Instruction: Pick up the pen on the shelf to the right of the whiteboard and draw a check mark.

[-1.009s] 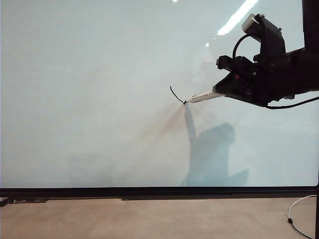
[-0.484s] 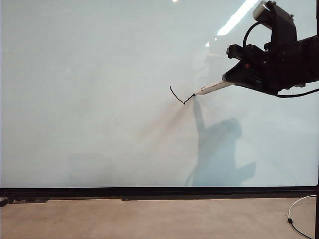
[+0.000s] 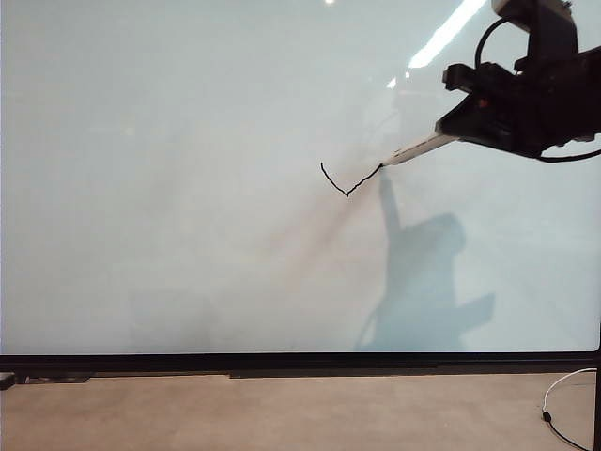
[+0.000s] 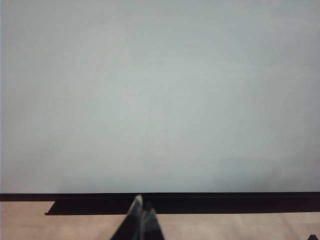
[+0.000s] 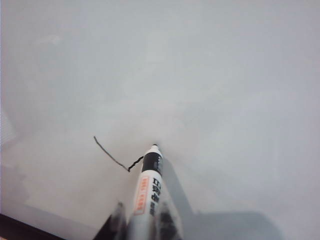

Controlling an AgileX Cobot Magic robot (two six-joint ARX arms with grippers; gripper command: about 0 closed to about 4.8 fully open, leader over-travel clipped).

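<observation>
Right hand [image 3: 460, 134], upper right of exterior view, clamps pen [image 3: 419, 148]; tip on whiteboard [image 3: 169, 188], mid upstroke of check mark [image 3: 349, 180]. Left hand [image 4: 141, 209] pinched together, idle at bottom frame. Next you lengthen upstroke up-right, then lift off.

the very large pale grey-white whiteboard [image 3: 188, 188] looks smooth and glossy, mirroring ceiling lights at its upper right. its thin black bottom frame [image 3: 282, 363] looks matt. the slim white plastic pen [image 5: 148, 192] has a smooth barrel with printed marks.

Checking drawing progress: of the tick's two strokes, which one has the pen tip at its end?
The right, rising stroke of the check mark: the pen, held by the right gripper, touches its upper end. The left stroke stands free.
</observation>
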